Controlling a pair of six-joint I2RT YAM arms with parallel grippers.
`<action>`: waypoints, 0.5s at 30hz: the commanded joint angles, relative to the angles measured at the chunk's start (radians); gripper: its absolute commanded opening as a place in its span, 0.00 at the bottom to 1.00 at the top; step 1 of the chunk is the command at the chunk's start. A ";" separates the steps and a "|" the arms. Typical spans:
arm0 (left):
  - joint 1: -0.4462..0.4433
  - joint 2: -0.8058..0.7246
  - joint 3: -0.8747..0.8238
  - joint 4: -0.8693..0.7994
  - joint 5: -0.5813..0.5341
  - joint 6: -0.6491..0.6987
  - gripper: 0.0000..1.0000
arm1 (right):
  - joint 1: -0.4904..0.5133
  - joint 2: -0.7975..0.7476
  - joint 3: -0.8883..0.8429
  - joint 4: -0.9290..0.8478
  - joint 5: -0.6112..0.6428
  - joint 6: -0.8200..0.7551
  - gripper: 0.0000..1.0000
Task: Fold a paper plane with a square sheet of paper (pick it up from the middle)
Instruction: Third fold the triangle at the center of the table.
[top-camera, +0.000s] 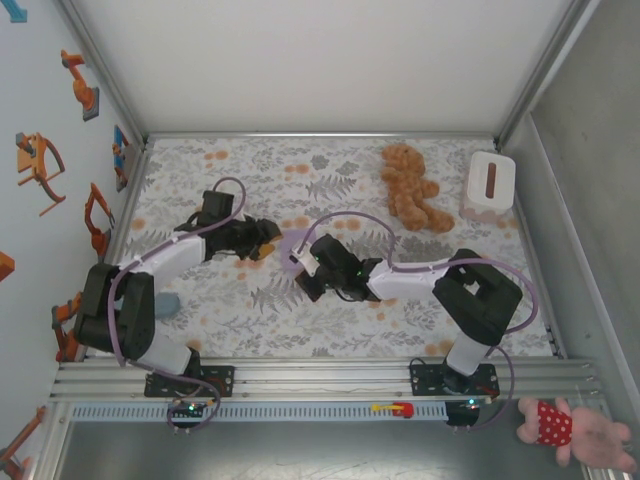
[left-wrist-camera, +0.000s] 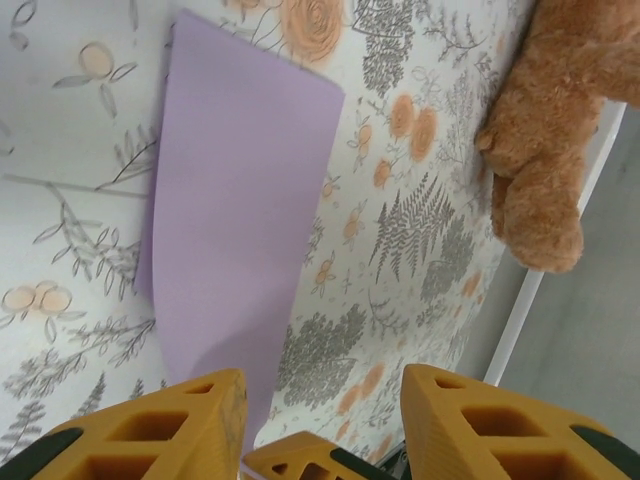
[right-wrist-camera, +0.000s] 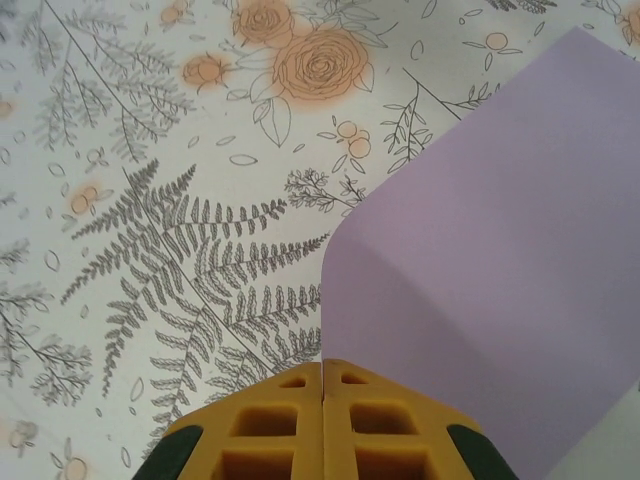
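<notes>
The square sheet of paper (top-camera: 293, 246) lies in the middle of the bench (top-camera: 250, 170) between both arms, one edge bowed upward as if for a fold. The right pincer (right-wrist-camera: 322, 372) is pressed together at that curl, probably pinning it, though I can't tell if it nips the sheet. The left pincer (left-wrist-camera: 322, 388) stands apart over the other end.

In the top view, the sheet of paper (top-camera: 295, 243) lies on the desk (top-camera: 330, 330) at mid-frame. The left claw (top-camera: 264, 247) is on its left and the right claw (top-camera: 303, 278) just below it. The teddy bear (top-camera: 410, 187) lies at upper right, with the box (top-camera: 488, 186) to its right, by the desk's edge.
</notes>
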 joint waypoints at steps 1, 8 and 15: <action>-0.029 0.087 0.064 -0.015 0.008 0.044 0.40 | -0.017 -0.003 -0.028 0.063 -0.111 0.112 0.00; -0.090 0.298 0.215 -0.092 -0.035 0.097 0.26 | -0.028 0.019 -0.037 0.083 -0.165 0.164 0.00; -0.101 0.411 0.270 -0.133 -0.057 0.128 0.21 | -0.049 0.029 -0.039 0.083 -0.177 0.200 0.00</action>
